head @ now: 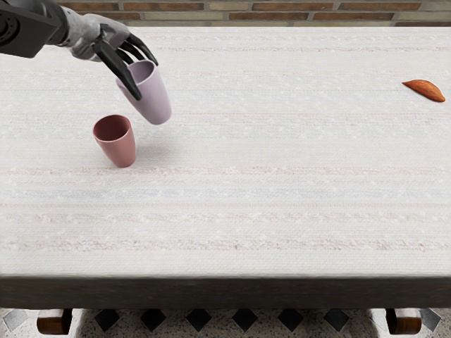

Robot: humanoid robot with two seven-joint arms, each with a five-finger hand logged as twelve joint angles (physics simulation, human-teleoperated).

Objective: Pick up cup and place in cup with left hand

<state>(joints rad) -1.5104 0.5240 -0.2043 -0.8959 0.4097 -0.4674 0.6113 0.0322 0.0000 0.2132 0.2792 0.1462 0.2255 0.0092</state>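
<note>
My left hand comes in from the upper left with its fingers closed around the rim of a pale lilac cup. The lilac cup is tilted, its mouth toward the hand, and hangs above the table with a faint shadow below it. A dusty red cup stands on the table, mouth up, a little nearer the front and to the left of the lilac one. The two cups are apart.
An orange-brown sweet potato-like object lies at the far right of the table. Behind the table's back edge is a brick wall. The right arm is out of view.
</note>
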